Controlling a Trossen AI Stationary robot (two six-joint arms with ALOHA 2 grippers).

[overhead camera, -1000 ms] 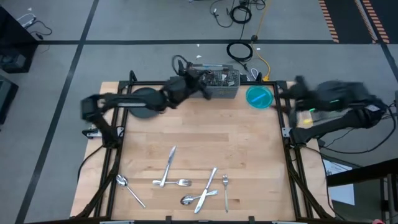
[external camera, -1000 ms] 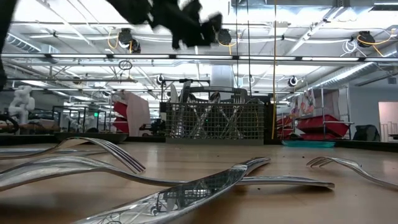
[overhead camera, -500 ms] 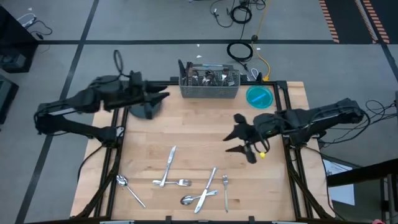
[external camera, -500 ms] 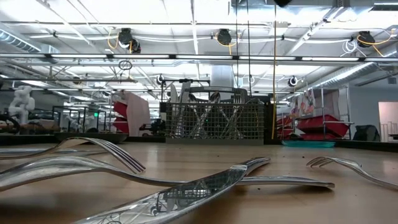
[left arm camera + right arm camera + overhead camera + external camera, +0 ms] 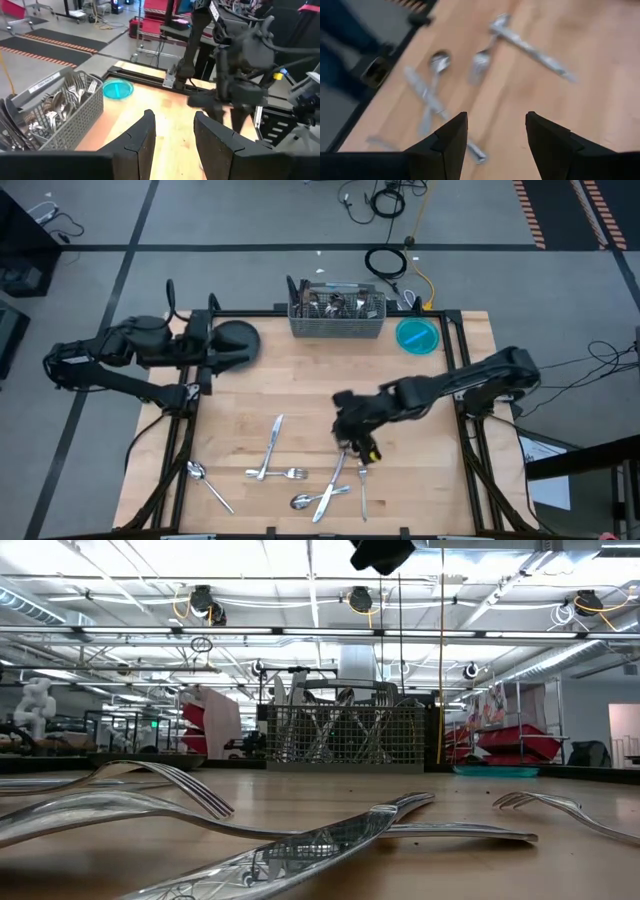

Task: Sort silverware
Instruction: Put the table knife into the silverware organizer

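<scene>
bare wood [image 5: 300, 385] beside scattered silverware [image 5: 300, 470]

The caddy [image 5: 337, 312] stands at the far edge of the table [image 5: 320, 390], near the middle. More silverware stands inside the caddy. The round plate [image 5: 233, 343] lies left of the caddy, and the small dish [image 5: 417, 336] lies just right of it. The loose silverware [image 5: 300, 470] lies well in front of the caddy, near the front edge. The right gripper [image 5: 350, 438] hangs in front of the caddy, over the loose pieces. The left gripper [image 5: 212, 350] is left of the caddy, beside the plate.
</scene>
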